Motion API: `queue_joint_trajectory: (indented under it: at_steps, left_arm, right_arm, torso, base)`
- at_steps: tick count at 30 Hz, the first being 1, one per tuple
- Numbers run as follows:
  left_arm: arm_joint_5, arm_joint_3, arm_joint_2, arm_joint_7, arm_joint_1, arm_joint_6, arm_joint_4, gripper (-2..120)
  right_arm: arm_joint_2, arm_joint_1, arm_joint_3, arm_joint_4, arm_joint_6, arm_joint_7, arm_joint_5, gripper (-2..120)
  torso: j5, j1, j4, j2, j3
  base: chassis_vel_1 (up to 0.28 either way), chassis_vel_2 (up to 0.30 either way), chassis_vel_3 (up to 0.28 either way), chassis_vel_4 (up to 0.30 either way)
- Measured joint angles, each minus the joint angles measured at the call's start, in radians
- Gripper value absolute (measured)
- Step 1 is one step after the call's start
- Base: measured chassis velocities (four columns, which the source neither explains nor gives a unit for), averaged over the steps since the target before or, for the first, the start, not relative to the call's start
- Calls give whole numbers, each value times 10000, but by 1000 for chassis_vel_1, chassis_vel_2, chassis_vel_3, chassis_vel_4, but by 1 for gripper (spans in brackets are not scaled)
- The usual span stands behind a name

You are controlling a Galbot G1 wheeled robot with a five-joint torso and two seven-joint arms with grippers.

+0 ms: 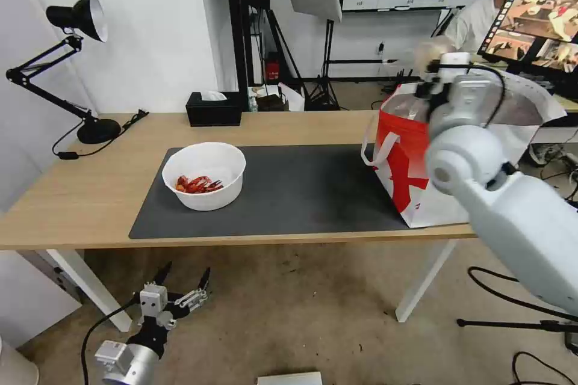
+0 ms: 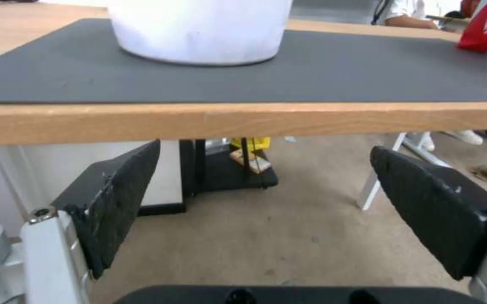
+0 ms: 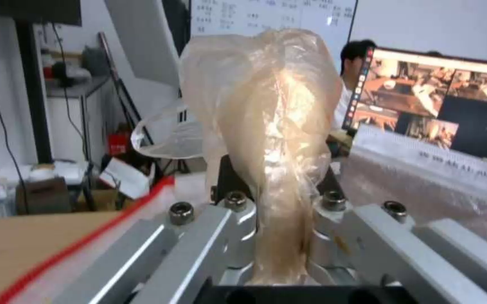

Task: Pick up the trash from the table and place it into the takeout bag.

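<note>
A white round bowl (image 1: 205,174) holding red crayfish shells (image 1: 197,184) sits on the left part of the dark grey mat (image 1: 301,192) on the light-wood table (image 1: 78,192). The takeout bag (image 1: 403,174), white with a red panel, stands at the mat's right end. Above its open mouth my right gripper (image 1: 430,63) is shut on the clear bag with the beige bun (image 3: 266,126), which sticks up between the fingers near the foil lining (image 3: 423,185). My left gripper (image 1: 186,271) hangs open below the table's front edge, in front of the bowl (image 2: 198,29), with nothing between its fingers (image 2: 120,198).
A black tissue box (image 1: 214,108) stands at the table's back edge and a black desk lamp (image 1: 78,66) at the far left. A monitor (image 1: 536,18) stands behind the bag. White table legs (image 1: 424,283) and floor cables (image 1: 512,307) lie below.
</note>
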Motion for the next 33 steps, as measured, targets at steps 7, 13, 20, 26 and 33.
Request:
queue_joint_trajectory:
  at_steps: [7,13,20,26,33]
  left_arm:
    - [-2,9,15,-10,4,85,-166,100]
    - [20,45,5,-13,20,96,-193,100]
    - [50,85,17,-14,-7,100,-188,100]
    - [46,95,58,-20,-58,106,-166,100]
    - [-7,105,109,-36,-149,120,-162,100]
  right_arm:
    - [-112,-566,267,121,-14,-250,91,17]
    - [-134,-705,383,280,-85,-320,202,42]
    - [-230,-715,431,341,-134,-358,296,65]
    - [-251,-710,431,350,-142,-434,336,89]
    - [-211,-815,409,383,-94,-611,315,100]
  torso:
    - [-3,0,1,0,0]
    - [-4,1,2,-1,0]
    - [-4,1,2,-1,0]
    - [-5,1,3,-1,0]
    - [-4,1,2,-1,1]
  base:
    - [0,0,0,0]
    - [0,0,0,0]
    - [0,0,0,0]
    - [0,0,0,0]
    - [0,0,0,0]
